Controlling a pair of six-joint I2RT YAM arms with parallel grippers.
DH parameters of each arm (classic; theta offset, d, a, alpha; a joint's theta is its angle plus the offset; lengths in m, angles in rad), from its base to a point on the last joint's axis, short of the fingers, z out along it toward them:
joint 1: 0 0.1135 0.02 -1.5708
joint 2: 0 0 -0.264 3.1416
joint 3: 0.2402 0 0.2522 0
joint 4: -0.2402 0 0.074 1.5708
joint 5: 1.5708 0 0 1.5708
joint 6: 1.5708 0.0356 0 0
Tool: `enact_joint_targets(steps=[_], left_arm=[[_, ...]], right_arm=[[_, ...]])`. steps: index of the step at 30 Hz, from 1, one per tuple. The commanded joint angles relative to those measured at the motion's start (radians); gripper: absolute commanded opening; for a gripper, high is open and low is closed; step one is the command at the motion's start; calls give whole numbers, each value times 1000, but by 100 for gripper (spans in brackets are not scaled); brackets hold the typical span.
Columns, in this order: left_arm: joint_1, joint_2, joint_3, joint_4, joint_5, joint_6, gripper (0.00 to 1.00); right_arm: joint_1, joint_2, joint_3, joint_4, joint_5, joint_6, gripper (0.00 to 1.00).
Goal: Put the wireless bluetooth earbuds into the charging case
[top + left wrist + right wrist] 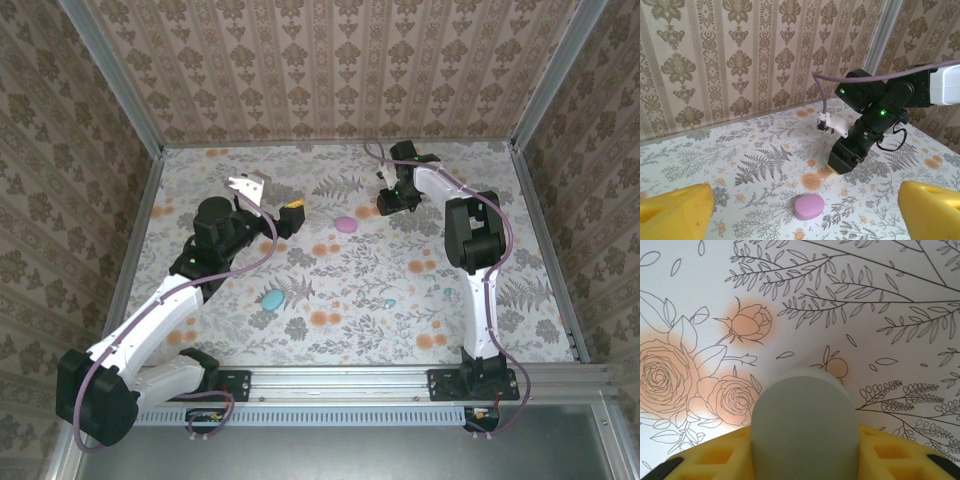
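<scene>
Overhead, the left gripper point(270, 200) is seen left of centre over the floral table point(330, 340), its jaws spread wide with nothing between them. The right gripper point(391, 203) stands with its tip at the table toward the far right. A pink case point(345, 225) lies between the 2 grippers, and a teal case point(272, 298) lies nearer the arm bases, well apart from both. 2 tiny pastel earbuds point(390, 302) are scattered loose on the table in the near-right area, close to the right arm's lower link; they are too small for any detail to be made out. From the left wrist, 2 yellow fingers point(675, 212) are shown far apart at the bottom corners. The pink case lies closed on the table beyond the gap between them, and the right gripper is planted on the table just behind it. From the right wrist, a pale mint case point(805, 425) is between the yellow pads point(715, 460), which are closing on both of its sides.
</scene>
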Motion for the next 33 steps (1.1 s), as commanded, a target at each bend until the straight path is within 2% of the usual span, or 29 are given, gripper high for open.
enact_joint_targets(steps=[1, 5, 10, 14, 17, 19, 23, 27, 30, 33], left_arm=[[8, -23, 25, -3, -15, -9, 96], [12, -1, 40, -9, -12, -21, 97], [33, 68, 123, -89, 21, -95, 96], [53, 139, 203, -119, 112, -201, 92], [49, 172, 217, -20, 231, -224, 87], [43, 174, 220, 25, 247, -249, 87], [37, 183, 269, 16, 305, -248, 86], [14, 184, 289, 22, 348, -211, 86], [-16, 177, 288, 36, 377, -153, 86], [-58, 147, 258, 66, 403, -21, 85]], right_arm=[[11, -47, -30, 7, -32, 2, 40], [13, -218, -167, 113, -136, 44, 37], [15, -516, -429, 347, -288, 66, 34], [16, -729, -588, 495, -469, 35, 33], [20, -871, -682, 586, -630, -2, 32], [21, -955, -730, 639, -729, -40, 32], [27, -1044, -776, 677, -850, -110, 32], [28, -1058, -749, 655, -973, -111, 32], [28, -1041, -705, 614, -1093, -107, 32], [29, -1021, -654, 540, -1185, -128, 32]])
